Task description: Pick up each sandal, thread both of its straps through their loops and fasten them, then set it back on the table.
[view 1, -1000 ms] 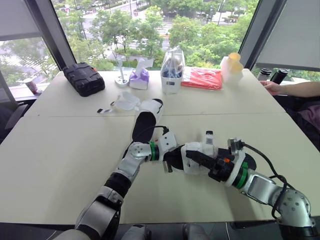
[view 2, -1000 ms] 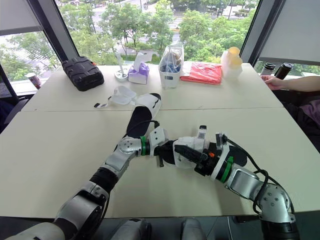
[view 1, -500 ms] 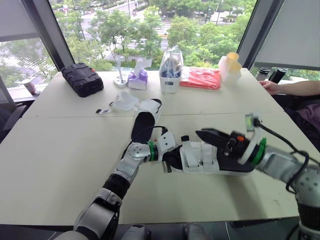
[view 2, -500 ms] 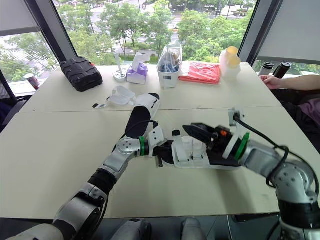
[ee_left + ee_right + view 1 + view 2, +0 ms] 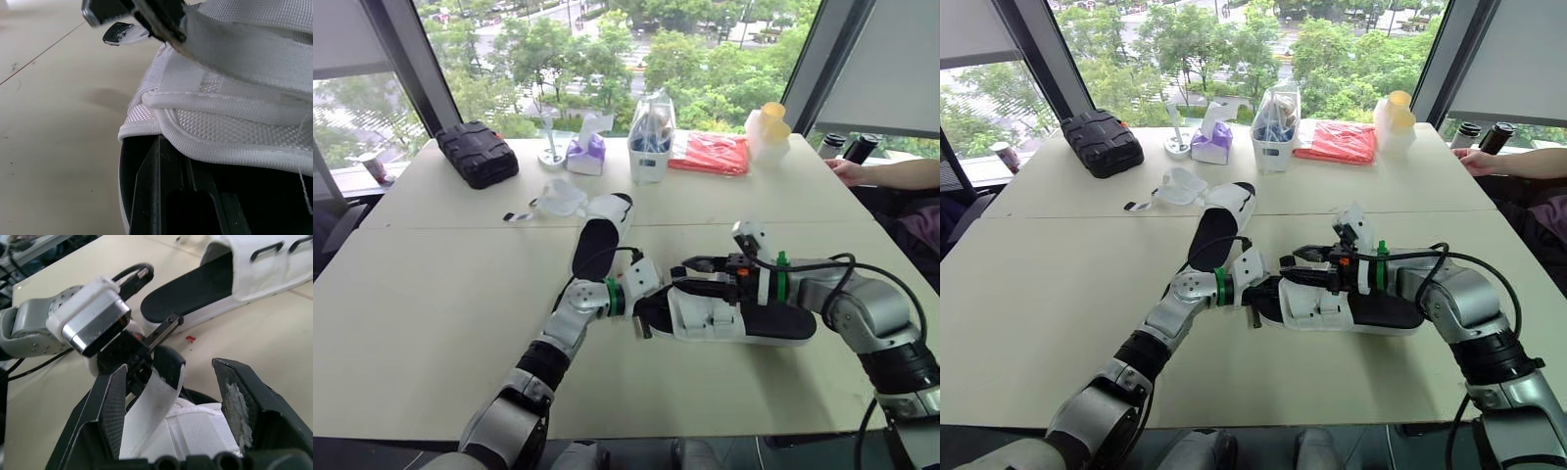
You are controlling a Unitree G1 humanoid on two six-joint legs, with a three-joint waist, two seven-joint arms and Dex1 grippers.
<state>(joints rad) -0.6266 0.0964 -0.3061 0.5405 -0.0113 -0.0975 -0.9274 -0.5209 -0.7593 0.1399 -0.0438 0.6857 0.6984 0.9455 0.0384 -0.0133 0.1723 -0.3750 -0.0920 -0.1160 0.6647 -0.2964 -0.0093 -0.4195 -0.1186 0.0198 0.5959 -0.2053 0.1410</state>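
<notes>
Near sandal (image 5: 744, 318) lies flat on the surface (image 5: 431, 294), toward the near edge and a bit right of centre, toe pointing at the left edge. Left gripper (image 5: 641, 311) has its jaws clamped on the toe end; one finger looks tucked under the white upper. Right gripper (image 5: 690, 277) comes in from the heel side over the straps, jaws apart. A loose white strap (image 5: 146, 416) runs up between them, with neither pad visibly touching it. Handling guess: light overall, sole fairly stiff, webbing floppy and slick, so it will buckle if pushed. Pinch the strap close to its free tip, not mid-length, with the toe pinned as the anchor. Far sandal (image 5: 597, 235) lies just beyond, about mid-surface, toe toward the far edge, straps apparently undone, nothing gripping it.
</notes>
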